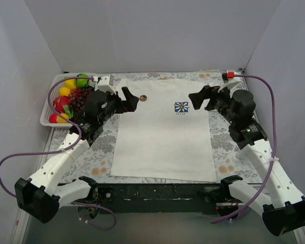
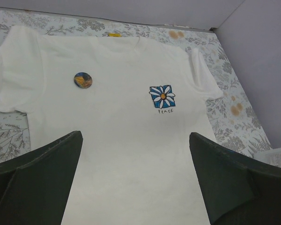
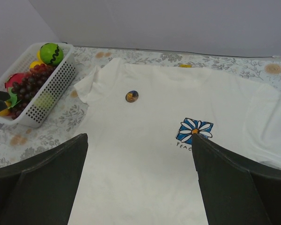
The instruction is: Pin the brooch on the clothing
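Brooch (image 1: 143, 97) on T-shirt (image 1: 162, 137) chest, fruit basket (image 3: 51, 91) beyond the sleeve, left fingers (image 2: 37, 183) and right fingers (image 3: 37, 178) wide apart, empty.

floral cloth (image 1: 100, 152) spread flat | white T-shirt (image 1: 162, 142) flat at its centre | fruit basket (image 3: 51, 91) far-left corner

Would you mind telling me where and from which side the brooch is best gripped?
By its rim, across the disc, from straight above: the brooch lies flat on the T-shirt, so only its edges offer purchase. The open left gripper is nearest it, so it is probably the better choice.
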Robot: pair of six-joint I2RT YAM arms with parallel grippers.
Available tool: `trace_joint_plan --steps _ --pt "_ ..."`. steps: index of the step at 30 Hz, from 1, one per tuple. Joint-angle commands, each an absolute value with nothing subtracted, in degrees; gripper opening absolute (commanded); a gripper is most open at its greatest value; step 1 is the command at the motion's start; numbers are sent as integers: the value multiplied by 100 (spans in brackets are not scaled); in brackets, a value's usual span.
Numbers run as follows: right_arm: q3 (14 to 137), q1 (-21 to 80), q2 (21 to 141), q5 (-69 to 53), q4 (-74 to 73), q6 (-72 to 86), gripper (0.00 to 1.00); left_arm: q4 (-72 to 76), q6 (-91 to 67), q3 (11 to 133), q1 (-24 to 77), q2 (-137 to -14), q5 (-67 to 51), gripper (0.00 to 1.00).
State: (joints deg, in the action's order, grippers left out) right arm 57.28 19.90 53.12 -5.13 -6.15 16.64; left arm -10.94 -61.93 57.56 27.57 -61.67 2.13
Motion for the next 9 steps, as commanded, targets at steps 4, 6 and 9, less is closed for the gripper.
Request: trace_joint_plan --steps 4,6,9 --pt "5661 1977 5835 -483 -62 1442 98 -484 -5915 5520 2777 -6038 641 98" --pt "5581 1969 5906 -431 333 1415 98 -449 -5828 5484 2777 -6073 685 98" --pt "5441 1977 6029 -501 694 1100 98 -396 -5705 5397 2777 -6152 668 98"
